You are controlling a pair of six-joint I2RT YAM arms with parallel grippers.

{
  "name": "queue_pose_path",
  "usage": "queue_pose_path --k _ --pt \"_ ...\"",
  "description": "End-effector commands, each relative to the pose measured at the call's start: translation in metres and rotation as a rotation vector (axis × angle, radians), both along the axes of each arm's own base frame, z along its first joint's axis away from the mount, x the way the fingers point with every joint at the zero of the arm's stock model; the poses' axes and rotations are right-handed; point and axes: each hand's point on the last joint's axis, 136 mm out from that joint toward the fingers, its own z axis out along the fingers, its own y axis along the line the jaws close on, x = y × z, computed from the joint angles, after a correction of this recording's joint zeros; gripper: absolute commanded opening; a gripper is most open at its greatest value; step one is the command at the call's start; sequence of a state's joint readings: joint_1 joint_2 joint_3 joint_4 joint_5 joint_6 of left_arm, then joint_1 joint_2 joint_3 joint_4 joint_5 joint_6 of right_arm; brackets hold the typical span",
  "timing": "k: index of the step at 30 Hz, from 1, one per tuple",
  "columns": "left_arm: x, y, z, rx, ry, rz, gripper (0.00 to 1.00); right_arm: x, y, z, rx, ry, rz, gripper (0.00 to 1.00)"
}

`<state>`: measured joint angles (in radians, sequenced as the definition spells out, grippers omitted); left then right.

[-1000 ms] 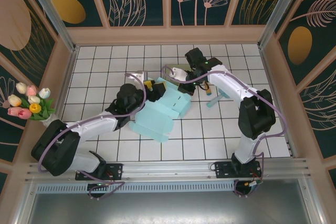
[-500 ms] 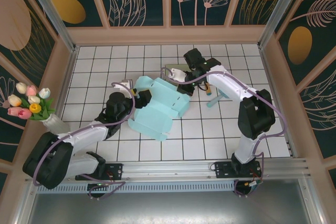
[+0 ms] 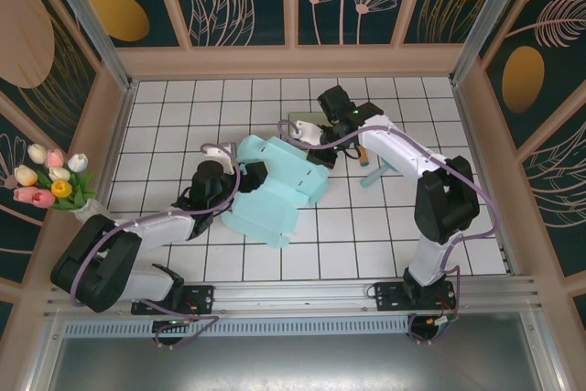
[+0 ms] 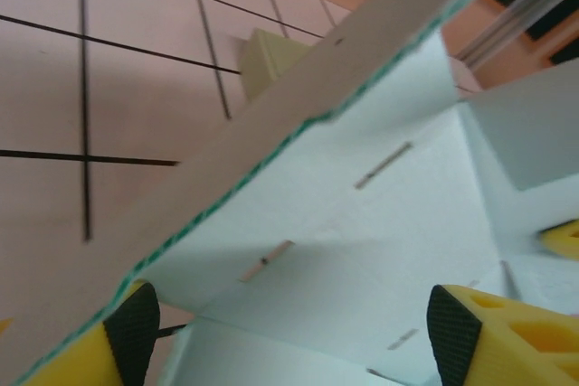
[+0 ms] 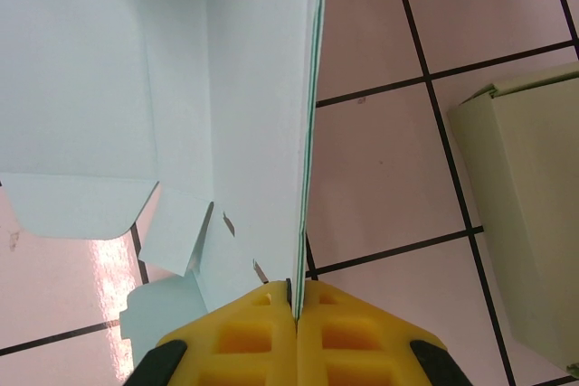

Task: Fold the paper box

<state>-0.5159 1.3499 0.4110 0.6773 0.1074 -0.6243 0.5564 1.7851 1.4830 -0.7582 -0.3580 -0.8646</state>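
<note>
The light blue paper box (image 3: 275, 191) lies partly unfolded in the middle of the tiled table, its far panel tilted up. My right gripper (image 3: 314, 147) reaches it from the far right and is shut on the green-edged rim of one upright panel (image 5: 303, 133); the yellow fingers (image 5: 262, 332) meet on that edge, with the right gripper (image 5: 296, 300) at the frame's bottom. My left gripper (image 3: 253, 174) sits at the box's left side. In the left wrist view it (image 4: 289, 341) stands open, its black pads (image 4: 134, 332) wide apart, with the box's pale inside (image 4: 362, 223) spanning the gap just ahead.
A pale olive folded box (image 3: 298, 122) (image 5: 525, 214) stands just behind the right gripper. A teal strip (image 3: 379, 172) and a small yellow piece (image 3: 365, 158) lie to the right. A tulip bunch (image 3: 50, 180) sits at the left wall. Wooden walls ring the table.
My left gripper has drawn back to the left from the box's far corner. The box's far-left panel has swung up and over. The right gripper has kept its grip, barely moving.
</note>
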Motion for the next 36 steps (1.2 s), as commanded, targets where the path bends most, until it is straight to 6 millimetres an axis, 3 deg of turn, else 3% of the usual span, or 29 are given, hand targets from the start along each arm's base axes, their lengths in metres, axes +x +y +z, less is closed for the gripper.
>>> queue_pose_path --k 1,13,17,20,24,28,32,36 --pt "-0.004 -0.019 0.026 -0.129 -0.034 -0.091 0.77 0.001 -0.003 -0.014 -0.026 0.011 -0.004 0.0" --pt "-0.006 -0.034 0.012 -0.178 0.029 -0.152 0.78 0.002 -0.002 -0.021 -0.031 0.009 0.001 0.0" --pt "-0.005 -0.033 0.018 -0.178 0.021 -0.148 0.77 0.011 -0.008 -0.029 -0.073 -0.042 -0.022 0.0" --pt "-0.006 -0.016 0.028 -0.137 -0.01 -0.076 0.78 0.024 -0.018 -0.035 -0.145 -0.128 -0.062 0.0" --pt "-0.01 0.025 0.031 -0.073 -0.042 0.114 0.79 0.037 -0.022 -0.022 -0.197 -0.301 -0.092 0.0" --pt "-0.015 0.063 0.021 -0.017 -0.049 0.282 0.81 0.032 -0.026 -0.014 -0.312 -0.483 -0.049 0.0" --pt "-0.018 0.072 0.016 0.015 -0.053 0.313 0.79 0.027 -0.023 0.0 -0.336 -0.624 -0.014 0.0" --pt "-0.019 0.068 0.011 0.029 -0.067 0.284 0.75 0.025 -0.023 0.018 -0.366 -0.813 0.003 0.0"
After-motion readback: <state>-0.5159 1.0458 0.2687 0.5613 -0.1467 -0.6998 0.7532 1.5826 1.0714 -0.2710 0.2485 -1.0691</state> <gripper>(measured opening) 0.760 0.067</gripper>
